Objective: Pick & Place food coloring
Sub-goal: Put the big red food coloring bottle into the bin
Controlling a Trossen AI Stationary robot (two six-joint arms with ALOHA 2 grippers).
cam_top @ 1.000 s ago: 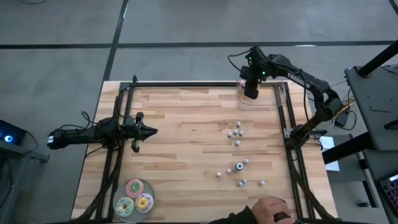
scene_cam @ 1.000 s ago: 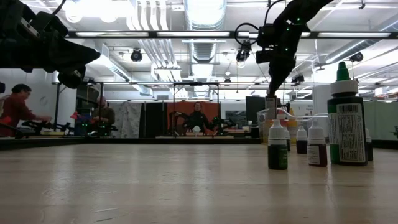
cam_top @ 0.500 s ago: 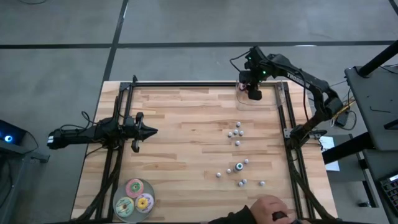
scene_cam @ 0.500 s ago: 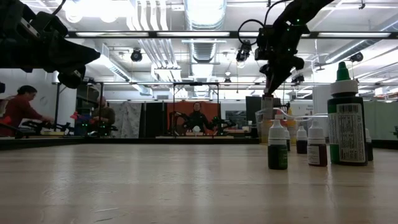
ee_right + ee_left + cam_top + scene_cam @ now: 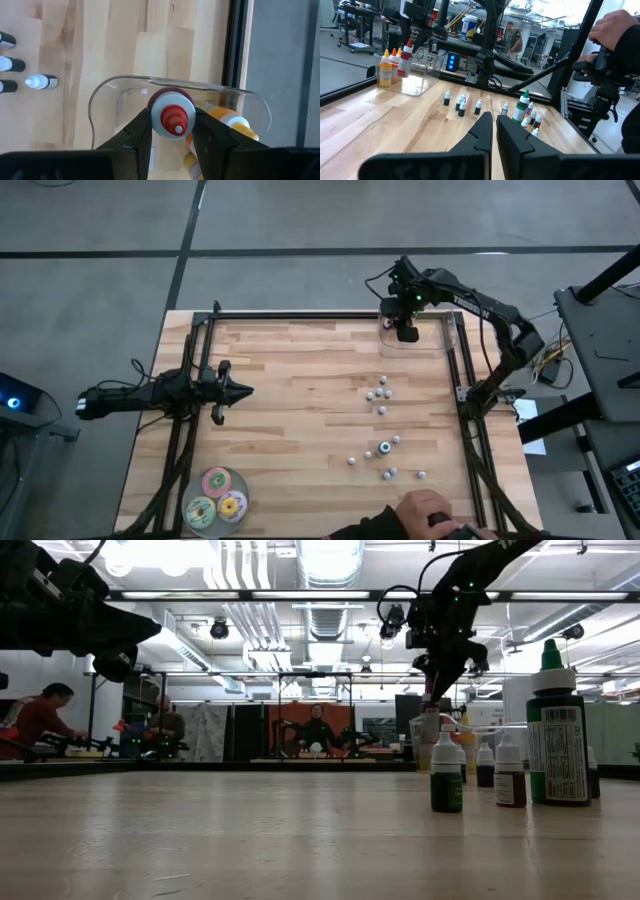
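My right gripper (image 5: 405,330) hangs over a clear plastic container (image 5: 180,86) at the table's far right, shut on a red food coloring bottle (image 5: 172,114) with a white cap and red tip. Orange and yellow bottles (image 5: 226,119) stand inside the container. Several small bottles stand upright on the wood in two clusters (image 5: 380,392) (image 5: 386,457), among them a taller green-capped one (image 5: 558,730). My left gripper (image 5: 238,392) waits shut at the table's left, pointing level. My right gripper pinches the red bottle between its two fingers (image 5: 138,131), at the bottle's shoulder just below the white cap (image 5: 156,116). The fingers come steeply from above. The bottle stands roughly upright, cap up, lifted clear, with its red body (image 5: 404,65) down at the container's opening.
Three flat round discs (image 5: 216,495) lie at the near left corner. A person's hand (image 5: 425,510) is at the table's near edge, on the right. Black rails (image 5: 470,395) run along the table's sides. Bare wood spreads across the middle.
My right gripper has rolled about its pointing line and sunk a little toward the container, still shut on the red bottle, which has come down with it.
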